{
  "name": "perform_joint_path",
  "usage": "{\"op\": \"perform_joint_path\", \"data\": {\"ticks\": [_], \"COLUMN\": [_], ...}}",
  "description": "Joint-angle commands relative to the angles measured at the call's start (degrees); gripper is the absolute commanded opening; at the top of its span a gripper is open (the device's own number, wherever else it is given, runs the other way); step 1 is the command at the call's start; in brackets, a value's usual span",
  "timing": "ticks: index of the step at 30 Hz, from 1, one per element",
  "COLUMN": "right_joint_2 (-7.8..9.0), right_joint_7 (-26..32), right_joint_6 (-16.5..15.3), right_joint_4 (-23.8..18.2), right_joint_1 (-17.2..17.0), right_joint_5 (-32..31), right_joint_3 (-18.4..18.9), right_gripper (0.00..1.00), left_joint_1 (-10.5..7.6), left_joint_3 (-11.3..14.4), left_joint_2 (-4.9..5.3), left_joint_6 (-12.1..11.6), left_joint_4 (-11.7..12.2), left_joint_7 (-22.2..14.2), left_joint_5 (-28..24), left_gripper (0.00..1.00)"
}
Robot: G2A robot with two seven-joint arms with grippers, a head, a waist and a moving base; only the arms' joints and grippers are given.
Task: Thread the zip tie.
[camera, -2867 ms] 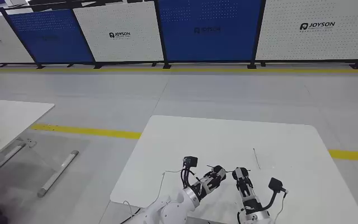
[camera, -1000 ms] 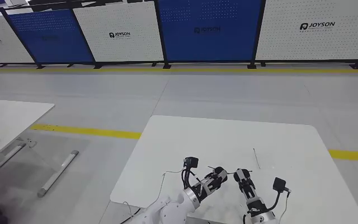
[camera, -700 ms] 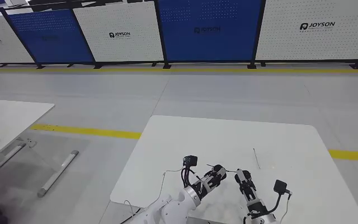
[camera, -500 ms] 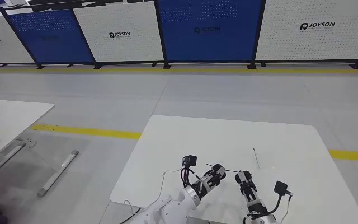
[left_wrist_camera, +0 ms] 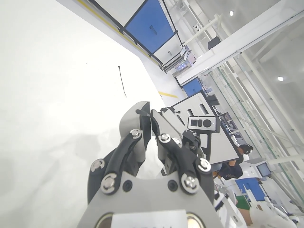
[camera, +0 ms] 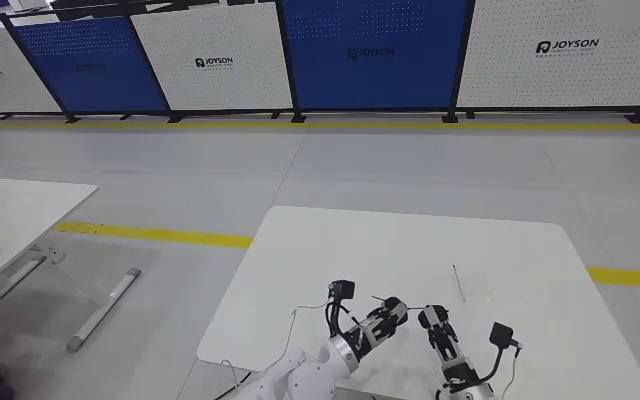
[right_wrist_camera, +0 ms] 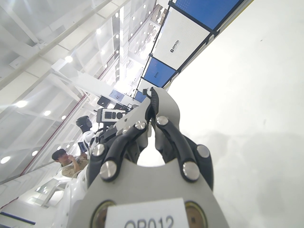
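A thin black zip tie (camera: pixel 411 304) is held between my two grippers, well above the white table (camera: pixel 400 240) near its front edge. My left gripper (camera: pixel 392 306) is shut on one end; in the left wrist view a short black tip (left_wrist_camera: pixel 142 112) sticks out beside its pads, with that gripper (left_wrist_camera: pixel 150 113) closed tight. My right gripper (camera: pixel 432 316) stands close beside it. In the right wrist view this gripper (right_wrist_camera: pixel 152 93) is shut on the tie's other end (right_wrist_camera: pixel 146 92), which pokes out at the fingertips.
A second black zip tie (camera: pixel 457 283) lies flat on the table beyond the grippers, also seen as a zip tie (left_wrist_camera: pixel 122 81) from the left wrist. The table's front edge runs right below both arms. Blue and white partition panels (camera: pixel 375 55) stand far behind.
Both grippers have stayed shut and close together. The right gripper has slid slightly back toward the front edge; the left has only wavered a little.
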Motion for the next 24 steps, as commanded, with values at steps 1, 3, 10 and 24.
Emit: {"op": "perform_joint_path", "data": {"ticks": [1,3,10,24], "right_joint_2": [0.08,0.14,0.39,0.47], "right_joint_7": [0.5,1.2,3.4,0.6], "right_joint_6": [-0.2,-0.5,-1.0,1.1], "right_joint_4": [-0.1,-0.2,-0.3,-0.5], "right_joint_1": [-0.1,-0.1,0.1,0.0], "right_joint_5": [0.2,0.6,2.0,-0.1], "right_joint_3": [0.2,0.2,0.7,0.8], "right_gripper": [0.0,0.0,0.0,0.0], "left_joint_1": [0.04,0.11,0.39,-0.01], "left_joint_3": [0.0,-0.1,-0.3,-0.1], "left_joint_2": [0.03,0.06,0.15,0.07], "left_joint_6": [-0.2,-0.5,-0.9,0.6], "left_joint_4": [-0.2,-0.5,-1.2,-1.3], "left_joint_7": [-0.4,-0.6,-1.0,-0.9], "left_joint_5": [0.0,-0.1,-0.2,0.9], "left_gripper": [0.0,0.0,0.0,0.36]}}
